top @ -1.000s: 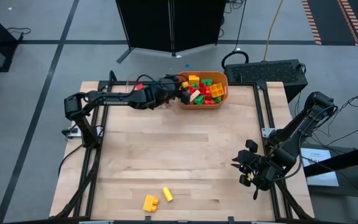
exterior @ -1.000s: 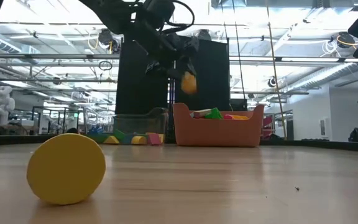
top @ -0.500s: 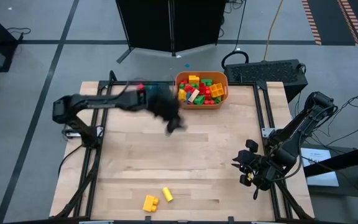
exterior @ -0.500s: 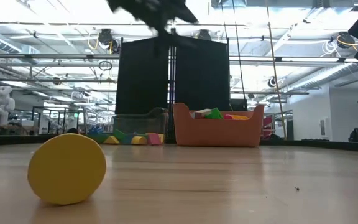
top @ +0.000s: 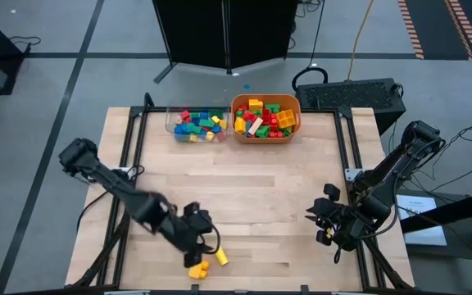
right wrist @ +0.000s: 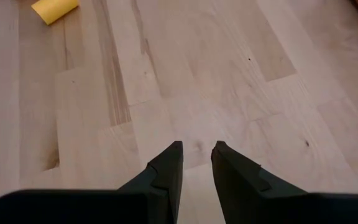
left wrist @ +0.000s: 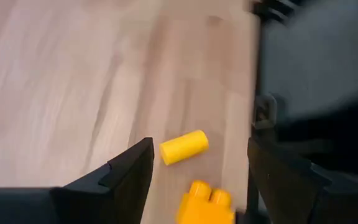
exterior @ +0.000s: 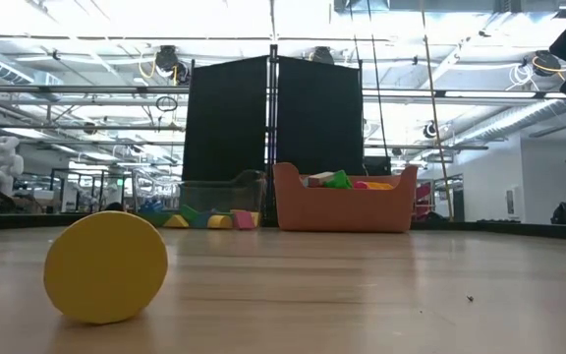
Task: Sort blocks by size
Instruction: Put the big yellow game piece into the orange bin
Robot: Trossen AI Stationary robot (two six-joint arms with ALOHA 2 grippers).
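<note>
Yellow cylinder block [left wrist: 184, 147] and yellow studded brick [left wrist: 204, 199] sit at six o'clock, still to be sorted. Left gripper [left wrist: 197, 168] hangs over them, jaws wide, nothing visibly held. Right gripper [right wrist: 196, 163] waits at four o'clock, fingers narrowly parted. Sorted blocks [top: 265, 119] fill the orange tub [top: 295, 105] at twelve.

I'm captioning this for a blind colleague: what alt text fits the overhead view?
The left gripper, open, hovers over two yellow blocks near the front edge of a wooden table. At the far edge sit an orange tub and a clear tray, both holding mixed blocks; the right gripper waits at the right side.
</note>
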